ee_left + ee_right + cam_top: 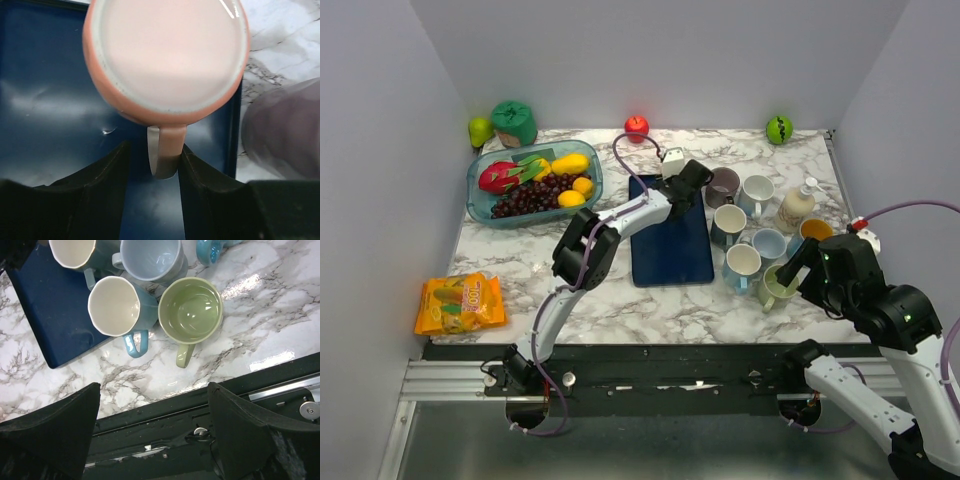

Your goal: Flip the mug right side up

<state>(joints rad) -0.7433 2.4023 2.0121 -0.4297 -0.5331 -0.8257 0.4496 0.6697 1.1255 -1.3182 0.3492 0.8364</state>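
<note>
Left wrist view: we see the left jaws parted on either side of the handle (167,145) of the pink mug (167,55). One finger (200,185) touches the handle and the other stands just clear, so nothing is clamped. The mug sits just beyond the fingertips on the blue mat (50,100). Beside the jaws a brownish mug (285,130) stands on the marble table (285,45). The right jaws gape wide, holding nothing, with a green mug (190,310) and a blue mug (117,307) ahead of them.
</note>
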